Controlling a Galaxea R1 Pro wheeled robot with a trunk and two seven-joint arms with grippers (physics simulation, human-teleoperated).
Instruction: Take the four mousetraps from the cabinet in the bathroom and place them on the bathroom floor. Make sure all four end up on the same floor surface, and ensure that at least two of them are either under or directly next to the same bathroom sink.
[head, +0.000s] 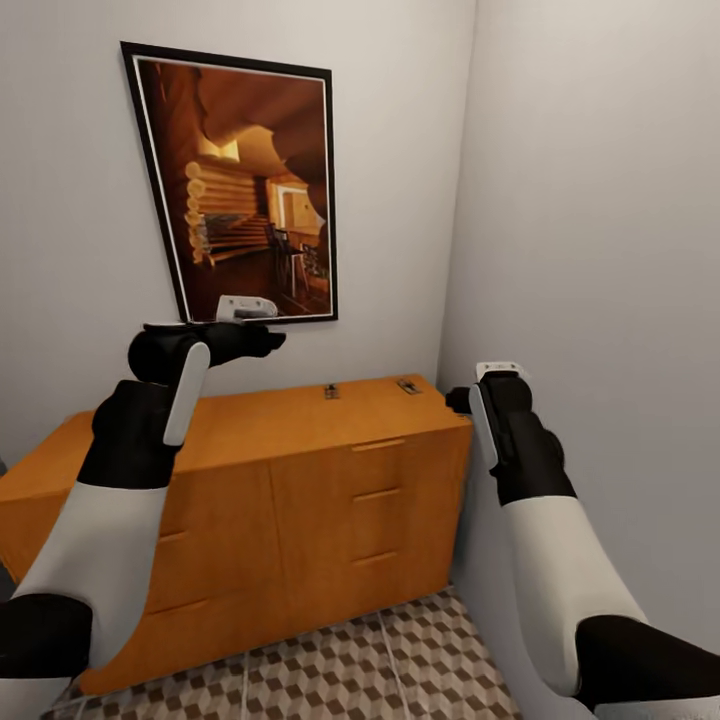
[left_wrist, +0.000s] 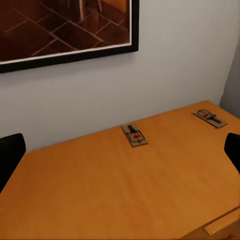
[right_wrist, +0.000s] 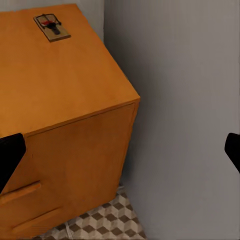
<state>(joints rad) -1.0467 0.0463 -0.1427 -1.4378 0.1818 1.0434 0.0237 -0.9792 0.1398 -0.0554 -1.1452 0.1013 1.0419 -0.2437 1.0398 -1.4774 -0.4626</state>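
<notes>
Two mousetraps lie on top of the orange cabinet (head: 300, 480), near its back edge: one (head: 331, 391) toward the middle, the other (head: 408, 385) by the right corner. The left wrist view shows both, the nearer one (left_wrist: 134, 135) and the corner one (left_wrist: 210, 118). The right wrist view shows the corner one (right_wrist: 52, 26). My left gripper (head: 265, 338) hovers open above the cabinet top, left of the traps, its fingers (left_wrist: 10, 155) wide apart. My right gripper (head: 462, 398) is open beside the cabinet's right end, holding nothing. The patterned bathroom floor (head: 350, 670) lies below. The sink is out of view.
A framed picture (head: 245, 190) hangs on the wall behind the cabinet. A grey side wall (head: 600, 300) stands close to the cabinet's right end, leaving a narrow gap. The cabinet front has closed drawers (head: 380, 495).
</notes>
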